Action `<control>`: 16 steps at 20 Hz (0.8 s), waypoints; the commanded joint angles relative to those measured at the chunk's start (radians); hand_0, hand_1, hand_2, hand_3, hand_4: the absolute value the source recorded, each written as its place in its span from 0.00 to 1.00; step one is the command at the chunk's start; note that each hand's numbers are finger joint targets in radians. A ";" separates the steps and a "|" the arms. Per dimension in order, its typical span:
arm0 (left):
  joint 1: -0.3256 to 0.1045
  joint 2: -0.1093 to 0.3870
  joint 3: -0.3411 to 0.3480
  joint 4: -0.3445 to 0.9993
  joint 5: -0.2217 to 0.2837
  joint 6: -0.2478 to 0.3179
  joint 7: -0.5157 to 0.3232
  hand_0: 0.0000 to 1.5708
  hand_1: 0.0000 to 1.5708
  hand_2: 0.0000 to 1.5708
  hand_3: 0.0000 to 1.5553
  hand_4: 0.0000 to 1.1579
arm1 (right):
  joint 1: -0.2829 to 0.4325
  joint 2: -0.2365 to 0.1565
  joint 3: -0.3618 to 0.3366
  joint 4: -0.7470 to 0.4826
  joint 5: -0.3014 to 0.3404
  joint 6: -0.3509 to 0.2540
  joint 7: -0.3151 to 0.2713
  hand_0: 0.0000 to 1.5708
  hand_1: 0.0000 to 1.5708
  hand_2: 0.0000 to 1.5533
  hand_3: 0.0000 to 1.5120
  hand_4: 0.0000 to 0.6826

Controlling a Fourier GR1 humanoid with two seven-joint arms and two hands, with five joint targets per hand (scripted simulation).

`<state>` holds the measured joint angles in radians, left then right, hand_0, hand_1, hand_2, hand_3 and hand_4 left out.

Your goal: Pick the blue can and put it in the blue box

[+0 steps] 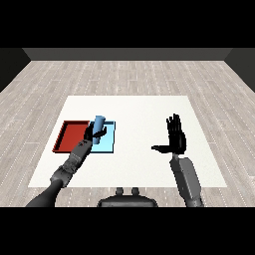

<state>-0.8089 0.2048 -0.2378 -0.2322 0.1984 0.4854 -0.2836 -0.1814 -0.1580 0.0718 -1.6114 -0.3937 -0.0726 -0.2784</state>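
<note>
The blue can [99, 123] stands upright over the light blue tray [108, 143], at its left part. My left hand [91, 134] is curled round the can's lower half, thumb on its right side; whether the can rests on the tray floor I cannot tell. My right hand [176, 138] is raised over the table's right half, fingers straight up and thumb out to the left, holding nothing.
A red tray [68, 135] lies directly left of the blue one, touching it. The white table [134, 112] spans the middle of the view, with grey wood floor around it.
</note>
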 commanded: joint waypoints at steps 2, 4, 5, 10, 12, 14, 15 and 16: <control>0.009 -0.034 0.047 0.134 0.012 0.007 -0.040 0.80 0.80 0.78 0.77 0.81 | -0.002 -0.011 -0.036 0.065 0.002 0.013 -0.025 0.00 0.00 0.00 0.00 0.00; -0.037 -0.036 0.069 0.163 0.025 0.025 0.014 0.73 0.73 0.72 0.68 0.77 | -0.028 -0.022 -0.055 0.072 -0.023 0.032 -0.005 0.00 0.00 0.00 0.00 0.00; -0.021 -0.021 0.097 0.155 0.054 -0.027 0.009 0.55 0.55 0.60 0.63 0.70 | -0.020 0.000 -0.047 0.066 -0.028 0.025 -0.011 0.00 0.00 0.00 0.00 0.00; -0.043 -0.030 0.049 0.223 -0.008 -0.033 0.089 0.00 0.00 0.00 0.00 0.31 | 0.006 -0.014 -0.069 0.004 -0.068 0.050 0.017 0.00 0.00 0.00 0.00 0.00; -0.099 -0.040 0.022 0.230 -0.041 0.040 0.141 0.00 0.00 0.00 0.00 0.00 | -0.007 0.015 -0.023 0.014 0.000 0.015 -0.008 0.00 0.00 0.00 0.00 0.00; -0.028 -0.076 0.048 0.203 -0.021 0.130 0.062 0.00 0.00 0.00 0.00 0.00 | -0.022 -0.027 -0.067 0.061 -0.021 0.072 -0.025 0.00 0.00 0.00 0.00 0.00; -0.056 -0.043 0.064 0.199 -0.006 0.122 0.075 0.00 0.00 0.00 0.00 0.00 | 0.018 -0.004 -0.023 -0.011 -0.008 0.039 0.015 0.00 0.00 0.00 0.00 0.00; -0.044 -0.037 0.072 0.188 -0.004 0.121 0.077 0.00 0.00 0.00 0.00 0.00 | -0.004 0.008 -0.025 0.029 0.010 0.047 -0.026 0.00 0.00 0.00 0.00 0.00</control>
<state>-0.8597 0.1630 -0.1812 -0.0330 0.1905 0.5563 -0.2029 -0.1861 -0.1626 0.0314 -1.5929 -0.4093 -0.0344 -0.2800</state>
